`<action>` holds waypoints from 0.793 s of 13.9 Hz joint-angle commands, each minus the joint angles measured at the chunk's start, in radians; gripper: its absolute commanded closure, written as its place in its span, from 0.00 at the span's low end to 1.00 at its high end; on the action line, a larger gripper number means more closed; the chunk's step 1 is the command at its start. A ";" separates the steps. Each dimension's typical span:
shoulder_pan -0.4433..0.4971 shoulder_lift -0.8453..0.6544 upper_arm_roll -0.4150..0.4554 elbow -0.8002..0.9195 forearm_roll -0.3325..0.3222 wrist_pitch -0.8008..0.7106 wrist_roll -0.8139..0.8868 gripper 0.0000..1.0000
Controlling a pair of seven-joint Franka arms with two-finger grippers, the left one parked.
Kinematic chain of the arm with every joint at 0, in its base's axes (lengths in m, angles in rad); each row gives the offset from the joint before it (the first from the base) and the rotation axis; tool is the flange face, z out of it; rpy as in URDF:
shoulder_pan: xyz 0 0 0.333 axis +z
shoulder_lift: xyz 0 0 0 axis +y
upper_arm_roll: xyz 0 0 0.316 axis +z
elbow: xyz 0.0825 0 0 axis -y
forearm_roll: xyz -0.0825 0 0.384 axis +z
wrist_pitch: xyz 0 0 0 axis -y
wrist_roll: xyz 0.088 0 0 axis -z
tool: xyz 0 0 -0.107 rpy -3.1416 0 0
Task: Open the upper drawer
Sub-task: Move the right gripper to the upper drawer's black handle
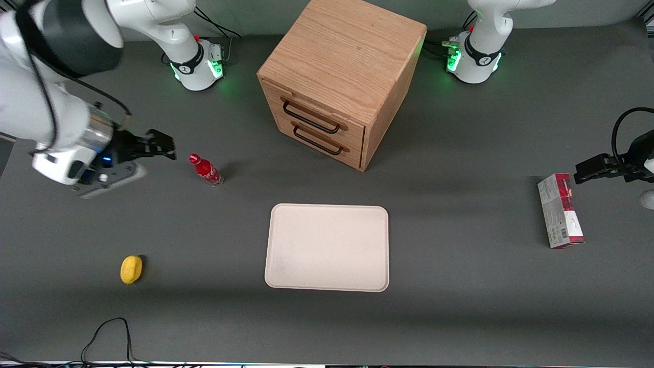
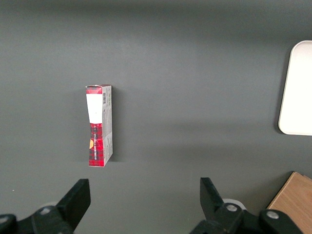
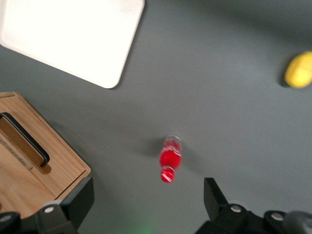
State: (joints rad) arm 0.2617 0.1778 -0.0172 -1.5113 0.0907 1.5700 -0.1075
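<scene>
The pincer is hovering at the left of the front view with its fingers spread wide and holding nothing, well apart from the oak cabinet at the top centre. The upper drawer is sitting flush and closed, its black wire handle untouched. A red bottle is standing upright on the surface between pincer and cabinet, so the approach probably needs to pass above it.

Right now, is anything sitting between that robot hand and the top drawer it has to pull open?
Yes. A red bottle stands upright on the table roughly between the open gripper and the upper drawer, close to the gripper. In front of the drawer the table looks bare; the white tray lies nearer the camera, probably clear of it.
</scene>
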 commanded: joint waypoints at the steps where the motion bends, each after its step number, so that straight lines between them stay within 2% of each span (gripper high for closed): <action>1: 0.065 0.118 0.038 0.140 0.003 -0.021 -0.056 0.00; 7: 0.232 0.163 0.065 0.143 0.011 -0.018 -0.087 0.00; 11: 0.284 0.190 0.065 0.140 0.109 -0.025 -0.096 0.00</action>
State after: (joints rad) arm 0.5329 0.3332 0.0544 -1.4106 0.1547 1.5683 -0.1651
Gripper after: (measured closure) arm 0.000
